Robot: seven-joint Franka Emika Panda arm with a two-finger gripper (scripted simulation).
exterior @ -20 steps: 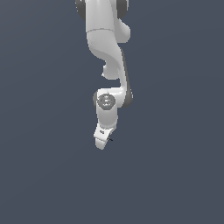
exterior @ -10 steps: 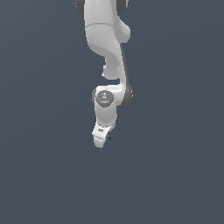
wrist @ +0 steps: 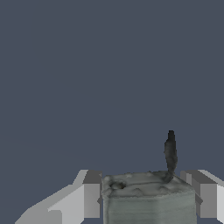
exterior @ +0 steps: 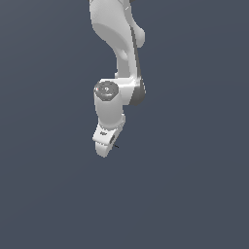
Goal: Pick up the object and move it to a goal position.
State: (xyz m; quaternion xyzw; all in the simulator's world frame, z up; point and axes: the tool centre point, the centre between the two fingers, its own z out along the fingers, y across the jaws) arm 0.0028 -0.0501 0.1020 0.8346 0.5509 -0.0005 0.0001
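Object [wrist: 148, 199], small grey-green block with thin black stick poking from one corner, sits between the two fingers [wrist: 85, 197] of the gripper [wrist: 146, 197], both fingers touching its sides: pinched. In exterior view only the stick tip shows beside the gripper [exterior: 108, 144]; block itself hidden. Table [exterior: 194, 194] is plain dark grey; contact with it can't be told. Step looks like carry after grasp. No goal marker visible. Next: keep the pinch firm, move toward goal.

Flat, even, rather dim light fills both views, with no glare and no cast shadows on the plain slate-grey background. The arm [exterior: 119, 73] is brightest on top. Edges look jagged and coarse; the object [wrist: 148, 197] shows blotchy, low-resolution texture.
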